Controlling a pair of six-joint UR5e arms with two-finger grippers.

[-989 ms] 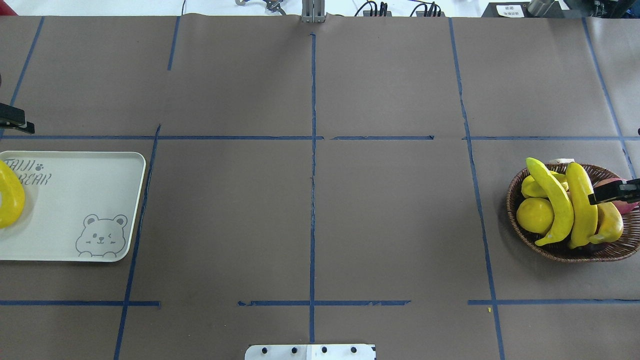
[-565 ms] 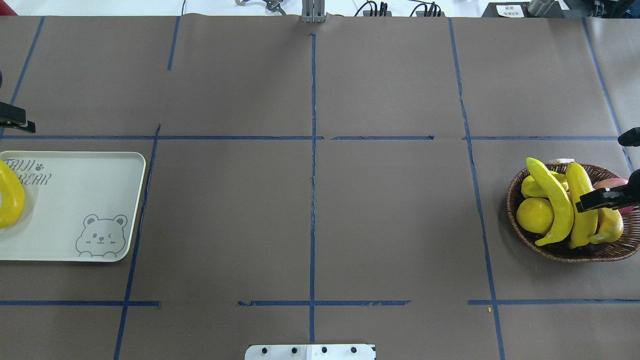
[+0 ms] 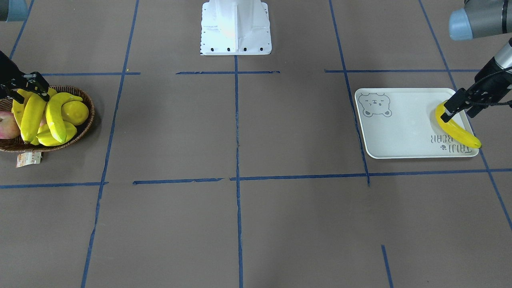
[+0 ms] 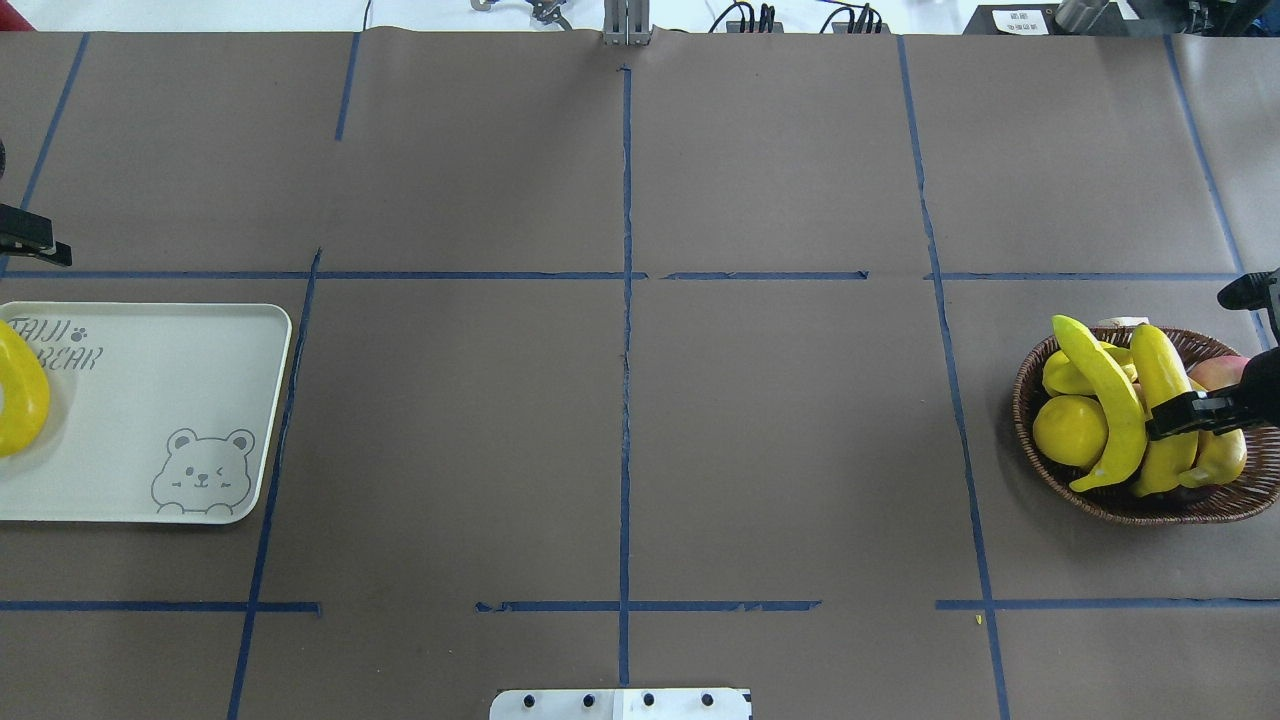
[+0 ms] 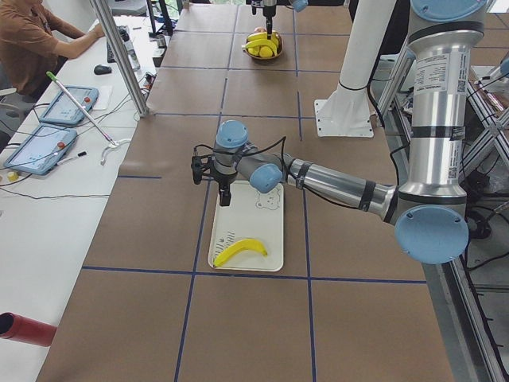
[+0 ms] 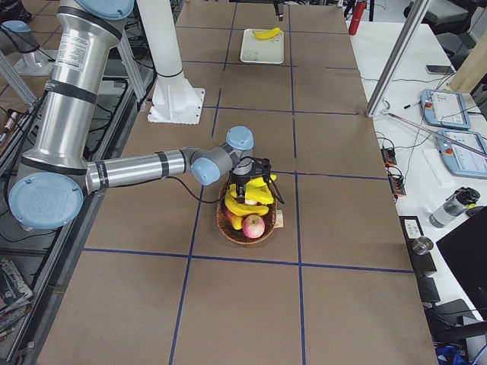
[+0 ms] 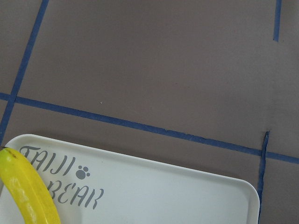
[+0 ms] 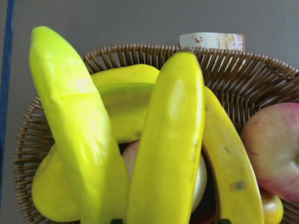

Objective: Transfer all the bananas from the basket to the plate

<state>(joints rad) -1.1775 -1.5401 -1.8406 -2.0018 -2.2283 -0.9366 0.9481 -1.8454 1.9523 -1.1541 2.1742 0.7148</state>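
Left arm (image 5: pixel 334 181) & right arm (image 6: pixel 137 169): silver metal tubes w/ pale-blue round joint caps. Small printed labels on thick upright segments. Black cable loops along each forearm. Wrist units & fingers (image 4: pixel 1180 412) black, slim, blocky. White pedestal base (image 3: pixel 236 28), row of dark screw holes at edge.

Wicker basket (image 8: pixel 252 79) on brown tabletop (image 8: pixel 140 18). Three bananas (image 8: pixel 170 154) lie side by side on top, over another yellow fruit (image 8: pixel 122 100). Red-pink apple (image 8: pixel 275 149) at right rim. Paper label (image 8: pixel 212 41) behind basket. Blue tape (image 8: pixel 6 70) along left edge.
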